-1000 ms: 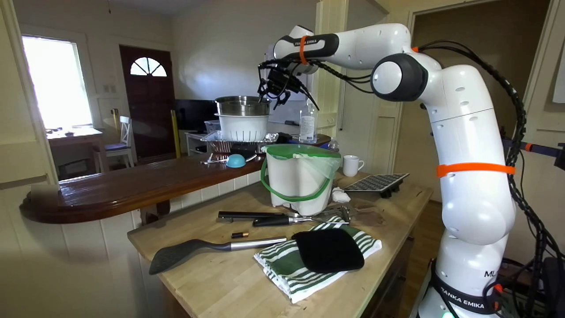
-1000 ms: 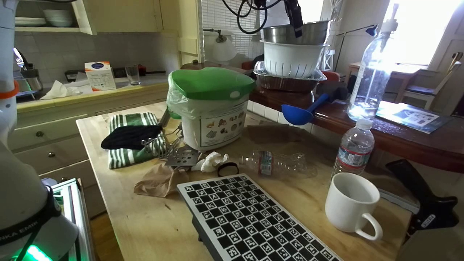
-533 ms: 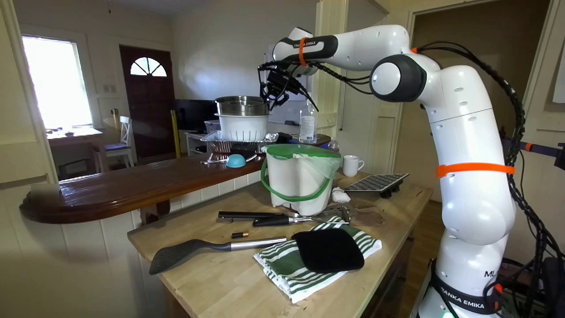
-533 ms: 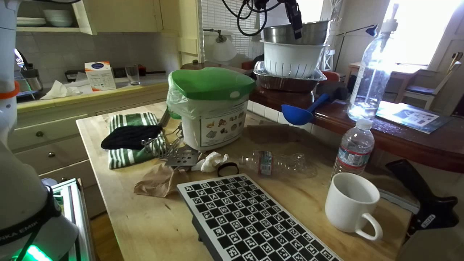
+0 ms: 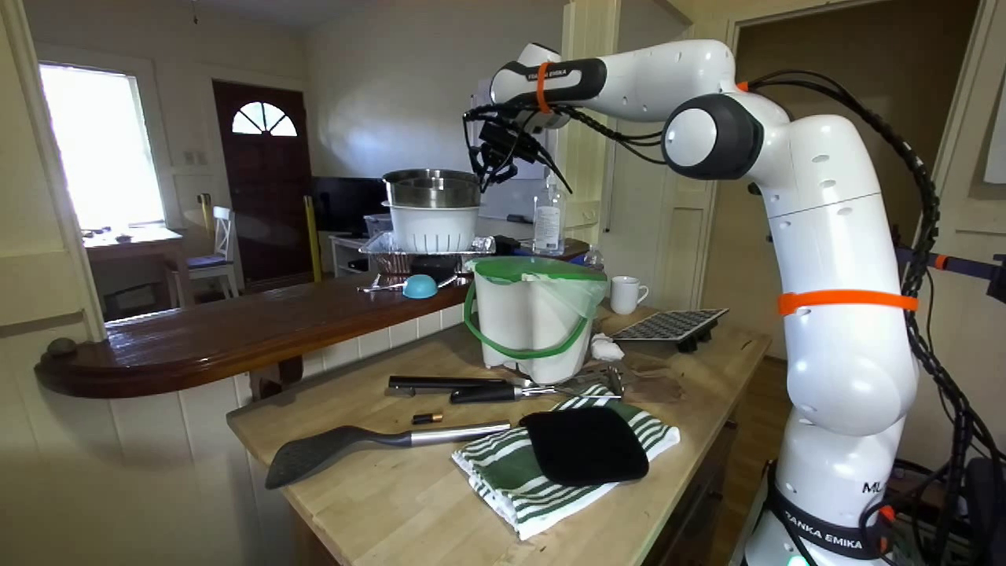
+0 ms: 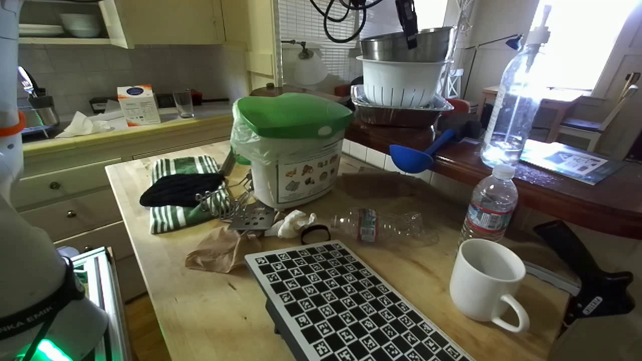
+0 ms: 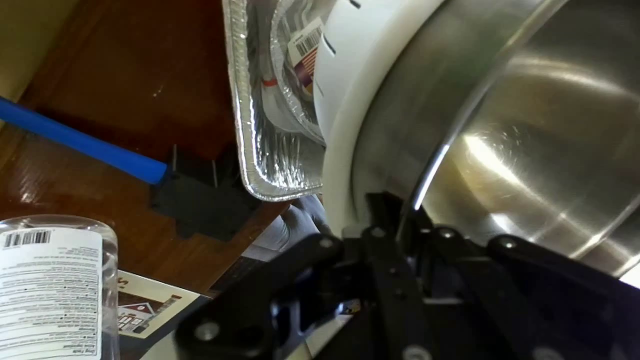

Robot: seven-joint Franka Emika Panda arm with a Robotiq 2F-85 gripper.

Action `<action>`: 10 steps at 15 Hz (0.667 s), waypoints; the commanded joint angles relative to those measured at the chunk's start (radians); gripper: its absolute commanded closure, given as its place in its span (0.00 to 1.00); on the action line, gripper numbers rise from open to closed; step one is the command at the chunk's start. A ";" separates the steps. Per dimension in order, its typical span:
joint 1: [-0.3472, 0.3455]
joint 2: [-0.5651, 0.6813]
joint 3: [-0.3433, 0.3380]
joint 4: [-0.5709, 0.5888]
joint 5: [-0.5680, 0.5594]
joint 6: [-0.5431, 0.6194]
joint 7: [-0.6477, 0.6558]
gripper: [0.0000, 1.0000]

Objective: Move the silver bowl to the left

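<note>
The silver bowl point(image 5: 432, 190) sits nested in a white slotted colander point(image 5: 434, 228), which stands in a foil tray point(image 5: 377, 245) on the raised wooden counter. In the wrist view the bowl point(image 7: 540, 135) fills the upper right, its shiny rim running down into the jaws. My gripper point(image 7: 406, 209) is closed on that rim, with one finger outside the wall and one inside. An exterior view has the gripper point(image 5: 482, 189) at the bowl's right edge. In an exterior view a dark finger point(image 6: 409, 25) lies against the near outside of the bowl point(image 6: 383, 49).
A white bin with a green lid point(image 5: 534, 314) stands on the lower table below the bowl. On the raised counter are a tall clear bottle point(image 6: 514, 105), a blue scoop point(image 6: 412, 158) and a teal cup point(image 5: 420, 286). The mug point(image 6: 486, 281) stands on the table.
The jaws have closed on the rim over the last second. My gripper has risen slightly, and the bowl and colander have shifted a little.
</note>
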 commanded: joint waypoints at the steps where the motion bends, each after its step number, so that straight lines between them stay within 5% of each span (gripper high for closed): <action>1: 0.005 -0.015 -0.005 0.027 -0.003 -0.053 0.050 0.97; 10: -0.007 -0.001 0.003 0.101 0.042 -0.066 0.134 0.97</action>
